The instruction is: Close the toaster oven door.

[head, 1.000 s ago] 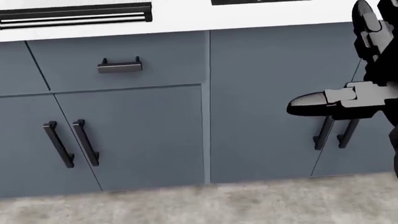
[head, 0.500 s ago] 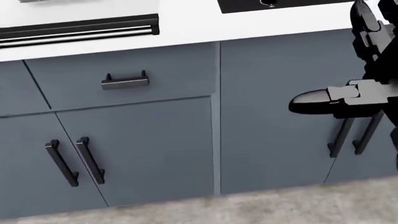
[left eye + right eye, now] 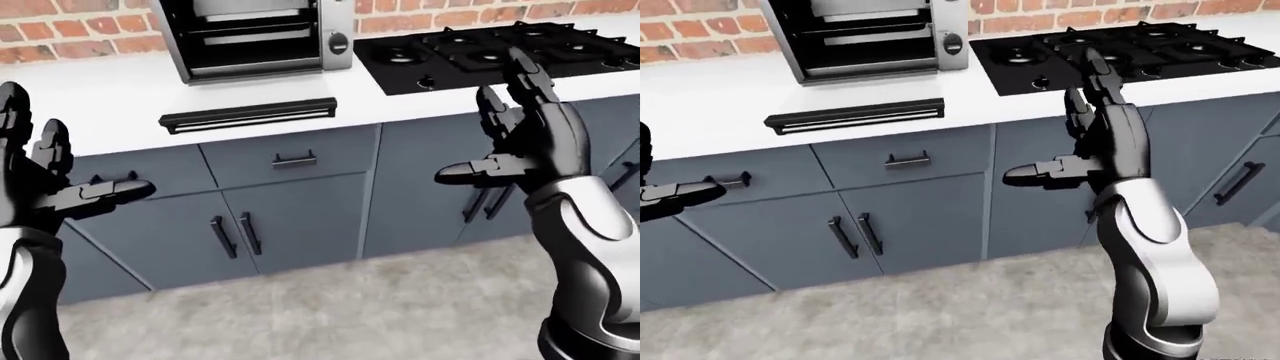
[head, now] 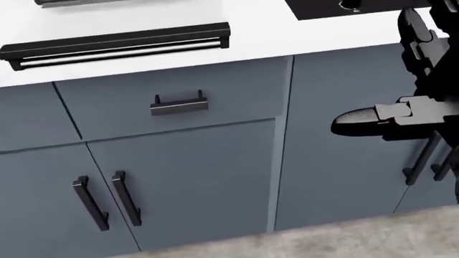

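The steel toaster oven (image 3: 255,37) stands on the white counter (image 3: 100,97) at the top of the left-eye view. Its door (image 3: 248,115) hangs open, folded down flat toward me, with its black handle edge over the counter's rim; the head view shows that edge (image 4: 118,45) at its top left. My left hand (image 3: 85,154) is raised at the left of the view, open and empty, below and left of the door. At the right my right hand (image 3: 490,127) is also open and empty, held before the cabinets. Neither hand touches the oven.
A black gas cooktop (image 3: 490,49) lies in the counter right of the oven. Below are grey cabinets with a drawer handle (image 3: 294,159) and paired door handles (image 3: 235,235). Brick wall (image 3: 60,30) behind, speckled floor (image 3: 330,307) below.
The whole head view has shifted: counter, door edge and cabinet handles slid down and to the right, so the camera moved. My right hand keeps about the same place in the picture.
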Robot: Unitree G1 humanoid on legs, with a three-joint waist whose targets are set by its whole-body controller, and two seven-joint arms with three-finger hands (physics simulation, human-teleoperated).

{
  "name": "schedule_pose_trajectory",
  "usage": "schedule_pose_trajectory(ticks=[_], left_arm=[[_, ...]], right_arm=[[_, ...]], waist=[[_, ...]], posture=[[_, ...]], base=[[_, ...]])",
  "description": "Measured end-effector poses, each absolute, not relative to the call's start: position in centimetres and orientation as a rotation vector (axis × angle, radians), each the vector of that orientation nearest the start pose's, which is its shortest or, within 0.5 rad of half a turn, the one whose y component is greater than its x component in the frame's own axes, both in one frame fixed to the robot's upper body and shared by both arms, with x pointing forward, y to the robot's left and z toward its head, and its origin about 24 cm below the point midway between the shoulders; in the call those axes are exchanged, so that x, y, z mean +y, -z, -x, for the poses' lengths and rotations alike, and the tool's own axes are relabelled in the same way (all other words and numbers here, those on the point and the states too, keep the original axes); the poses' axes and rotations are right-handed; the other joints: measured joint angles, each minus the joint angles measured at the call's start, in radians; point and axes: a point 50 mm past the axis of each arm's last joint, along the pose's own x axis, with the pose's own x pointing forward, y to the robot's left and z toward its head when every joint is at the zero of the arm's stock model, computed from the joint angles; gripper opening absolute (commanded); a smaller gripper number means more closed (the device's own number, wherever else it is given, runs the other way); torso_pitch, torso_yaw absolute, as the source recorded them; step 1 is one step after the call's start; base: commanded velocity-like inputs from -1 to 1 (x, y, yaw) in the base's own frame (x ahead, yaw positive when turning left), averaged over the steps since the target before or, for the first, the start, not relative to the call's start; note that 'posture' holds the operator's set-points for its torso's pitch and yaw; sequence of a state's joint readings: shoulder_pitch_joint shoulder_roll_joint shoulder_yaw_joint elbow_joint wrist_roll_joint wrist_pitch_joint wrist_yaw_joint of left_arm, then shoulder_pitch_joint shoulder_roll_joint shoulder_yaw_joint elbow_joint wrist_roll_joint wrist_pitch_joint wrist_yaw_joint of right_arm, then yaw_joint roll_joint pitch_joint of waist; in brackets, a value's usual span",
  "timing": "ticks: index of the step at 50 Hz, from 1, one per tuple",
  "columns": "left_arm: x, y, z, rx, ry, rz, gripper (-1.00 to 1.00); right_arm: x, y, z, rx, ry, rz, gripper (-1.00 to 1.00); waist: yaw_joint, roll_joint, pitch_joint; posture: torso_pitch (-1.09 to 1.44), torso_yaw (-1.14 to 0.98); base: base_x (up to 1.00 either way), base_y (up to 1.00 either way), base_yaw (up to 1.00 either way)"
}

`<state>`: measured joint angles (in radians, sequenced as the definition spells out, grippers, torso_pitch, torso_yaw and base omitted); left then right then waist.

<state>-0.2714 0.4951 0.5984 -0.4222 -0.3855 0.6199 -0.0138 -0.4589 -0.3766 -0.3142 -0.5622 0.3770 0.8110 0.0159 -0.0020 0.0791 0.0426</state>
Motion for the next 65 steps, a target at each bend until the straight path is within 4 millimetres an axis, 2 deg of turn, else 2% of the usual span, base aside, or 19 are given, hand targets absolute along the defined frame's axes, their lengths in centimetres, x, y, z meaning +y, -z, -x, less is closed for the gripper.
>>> schedule_pose_trajectory(ticks=[6,15,19,21,24,26,29,31,34,37,45,47,49,52,55,58,59,62,65], left_arm=[[30.3,-22.2,-24.0,-0.285,-0.319,-0.06,1.0],[30.3,-22.2,-24.0,-0.288,-0.323,-0.07,1.0],[30.2,-22.6,-23.9,-0.306,-0.316,-0.073,1.0],[29.9,-22.3,-24.1,-0.298,-0.299,-0.067,1.0],[29.7,-22.2,-24.3,-0.285,-0.282,-0.064,1.0],[29.8,-22.4,-24.2,-0.294,-0.285,-0.065,1.0],[29.9,-22.7,-24.0,-0.313,-0.295,-0.072,1.0],[29.9,-22.9,-23.9,-0.32,-0.298,-0.076,1.0],[30.4,-22.5,-23.8,-0.302,-0.322,-0.069,1.0],[30.6,-22.2,-23.8,-0.28,-0.333,-0.067,1.0],[30.2,-22.9,-23.7,-0.318,-0.32,-0.077,1.0],[29.9,-22.4,-23.9,-0.3,-0.302,-0.065,1.0],[29.8,-22.1,-24.1,-0.281,-0.288,-0.062,1.0],[30.0,-22.3,-24.1,-0.284,-0.295,-0.062,1.0],[30.2,-22.7,-23.8,-0.305,-0.308,-0.067,1.0],[30.2,-23.1,-23.7,-0.318,-0.308,-0.062,1.0],[30.3,-23.2,-23.7,-0.319,-0.312,-0.061,1.0],[30.8,-22.6,-23.6,-0.288,-0.338,-0.043,1.0],[30.9,-22.6,-23.7,-0.272,-0.342,-0.035,1.0]], right_arm=[[-21.3,-24.4,-26.6,-0.301,-0.011,0.051,1.0],[-21.0,-24.6,-26.6,-0.304,-0.03,0.05,1.0],[-21.2,-24.7,-26.7,-0.303,-0.022,0.051,1.0],[-21.6,-24.5,-26.6,-0.298,-0.003,0.049,1.0],[-21.9,-24.1,-26.8,-0.273,0.016,0.047,1.0],[-21.8,-24.4,-26.7,-0.285,0.013,0.053,1.0],[-21.6,-24.9,-26.5,-0.316,0.002,0.059,1.0],[-21.5,-25.1,-26.4,-0.324,-0.003,0.059,1.0],[-20.9,-24.5,-26.7,-0.295,-0.035,0.049,1.0],[-20.9,-24.2,-26.7,-0.275,-0.045,0.049,1.0],[-21.1,-25.0,-26.3,-0.324,-0.029,0.06,1.0],[-21.5,-24.7,-26.4,-0.309,-0.013,0.056,1.0],[-21.8,-24.3,-26.5,-0.282,0.003,0.052,1.0],[-21.7,-24.5,-26.6,-0.287,0.003,0.055,1.0],[-21.5,-25.0,-26.4,-0.314,-0.007,0.058,1.0],[-21.5,-25.3,-26.3,-0.325,-0.01,0.056,1.0],[-21.4,-25.4,-26.3,-0.327,-0.014,0.051,1.0],[-20.9,-24.8,-26.5,-0.295,-0.042,0.043,1.0],[-20.9,-24.8,-26.6,-0.286,-0.046,0.039,1.0]], waist=[[-0.001,-0.051,-0.002],[0.005,-0.09,0.002],[0.006,-0.12,-0.001],[-0.006,-0.091,0.005],[-0.009,-0.1,-0.003],[-0.007,-0.088,-0.003],[-0.01,-0.051,0.008],[-0.012,-0.01,0.003],[0.007,-0.017,0.013],[0.012,-0.028,0.007],[0.015,-0.13,-0.003],[0.002,-0.108,0.006],[-0.004,-0.11,0.007],[-0.003,-0.091,0.006],[-0.005,-0.059,0.01],[-0.012,-0.01,0.0],[-0.009,-0.005,-0.004],[0.006,-0.016,0.01],[0.007,-0.037,0.005]], posture=[[0.0,0.0],[0.0,0.0],[0.0,0.0],[0.0,0.0],[0.0,0.0],[0.0,0.0],[0.0,0.0],[0.0,0.0],[0.0,0.0],[0.0,0.0],[0.0,0.0],[0.0,0.0],[0.0,0.0],[0.0,0.0],[0.0,0.0],[0.0,0.0],[0.0,0.0],[0.0,0.0],[0.0,0.0]], base=[[0.08,0.2,0.0],[0.11,0.14,0.0],[0.12,0.1,0.0],[0.12,0.08,0.0],[0.14,0.05,0.0],[0.14,0.05,0.0],[0.16,0.05,0.0],[0.16,0.05,0.0],[0.17,0.04,0.0],[0.17,0.03,0.0],[0.17,0.01,0.0],[0.18,0.0,0.0],[0.18,0.0,0.0],[0.18,0.03,0.0],[0.18,0.08,0.0],[0.17,0.11,0.0],[0.18,0.12,0.0],[0.18,0.13,0.0],[0.18,0.14,0.0]])
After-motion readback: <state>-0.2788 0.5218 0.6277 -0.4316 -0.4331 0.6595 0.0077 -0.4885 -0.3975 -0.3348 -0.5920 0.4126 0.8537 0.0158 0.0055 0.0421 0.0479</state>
